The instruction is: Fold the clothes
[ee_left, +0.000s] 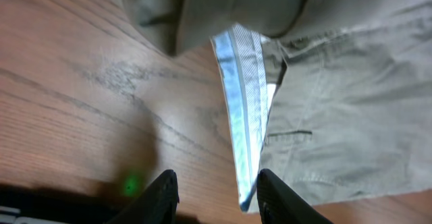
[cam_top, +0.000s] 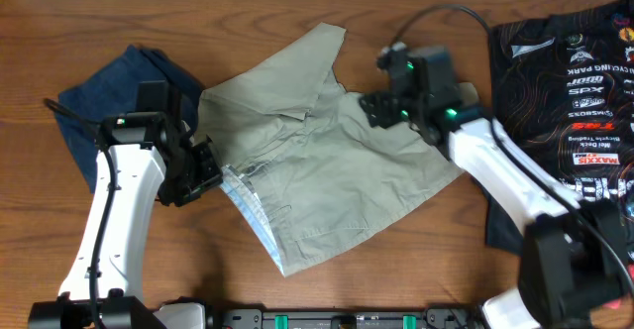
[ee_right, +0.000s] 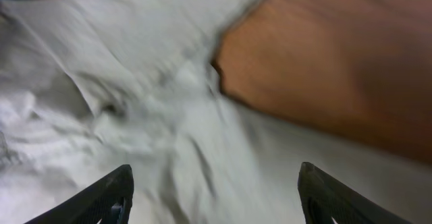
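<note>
A pair of khaki shorts (cam_top: 327,151) lies spread in the middle of the wooden table, partly folded over itself. Its blue-white striped waistband lining (cam_top: 243,185) is turned out at the left edge. My left gripper (cam_top: 205,166) is partly open at that edge. In the left wrist view the lining (ee_left: 244,129) runs down between the partly open fingers (ee_left: 219,198), close to the right finger. My right gripper (cam_top: 381,106) is wide open over the shorts' upper right part. The right wrist view shows khaki cloth (ee_right: 169,129) under the open fingers (ee_right: 214,200); it holds nothing.
Folded dark blue jeans (cam_top: 114,96) lie at the left, behind my left arm. A black printed jersey (cam_top: 570,101) lies at the right edge, partly under my right arm. Bare wood (cam_top: 416,260) shows in front of the shorts.
</note>
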Controlling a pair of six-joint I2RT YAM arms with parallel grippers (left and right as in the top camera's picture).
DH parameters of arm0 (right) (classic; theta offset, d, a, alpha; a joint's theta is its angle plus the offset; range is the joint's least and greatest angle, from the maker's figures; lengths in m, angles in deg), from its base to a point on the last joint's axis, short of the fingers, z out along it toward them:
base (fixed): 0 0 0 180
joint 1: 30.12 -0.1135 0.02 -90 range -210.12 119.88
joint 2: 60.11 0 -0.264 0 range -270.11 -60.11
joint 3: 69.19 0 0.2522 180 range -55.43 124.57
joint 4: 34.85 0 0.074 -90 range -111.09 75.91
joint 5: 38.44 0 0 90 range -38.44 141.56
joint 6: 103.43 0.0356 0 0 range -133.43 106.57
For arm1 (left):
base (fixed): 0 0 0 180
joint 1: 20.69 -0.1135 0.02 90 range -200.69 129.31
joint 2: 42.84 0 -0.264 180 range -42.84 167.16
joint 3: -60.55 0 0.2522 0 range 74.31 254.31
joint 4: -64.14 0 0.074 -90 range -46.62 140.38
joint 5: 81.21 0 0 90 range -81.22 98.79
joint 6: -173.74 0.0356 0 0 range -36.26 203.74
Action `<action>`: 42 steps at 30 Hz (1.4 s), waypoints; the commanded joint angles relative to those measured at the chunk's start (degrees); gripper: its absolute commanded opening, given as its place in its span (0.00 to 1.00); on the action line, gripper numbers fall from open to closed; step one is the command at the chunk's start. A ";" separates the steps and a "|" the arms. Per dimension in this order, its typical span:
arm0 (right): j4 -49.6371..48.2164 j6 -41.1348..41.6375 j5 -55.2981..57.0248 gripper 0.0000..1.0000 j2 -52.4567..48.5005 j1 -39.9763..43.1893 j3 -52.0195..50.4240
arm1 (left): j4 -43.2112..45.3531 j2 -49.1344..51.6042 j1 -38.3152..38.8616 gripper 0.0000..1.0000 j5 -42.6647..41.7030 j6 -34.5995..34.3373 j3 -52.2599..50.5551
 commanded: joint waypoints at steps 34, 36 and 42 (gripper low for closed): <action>21.86 15.63 32.37 0.07 -20.61 5.66 15.26 | 5.40 -0.79 7.08 0.41 -1.31 0.87 -0.02; 26.25 17.20 29.42 0.20 -18.60 6.78 15.26 | 6.25 -0.79 7.08 0.41 -1.33 0.87 -0.04; 25.86 13.09 24.70 0.94 -11.37 7.48 15.26 | 6.03 -0.76 7.21 0.41 -1.38 0.85 -0.17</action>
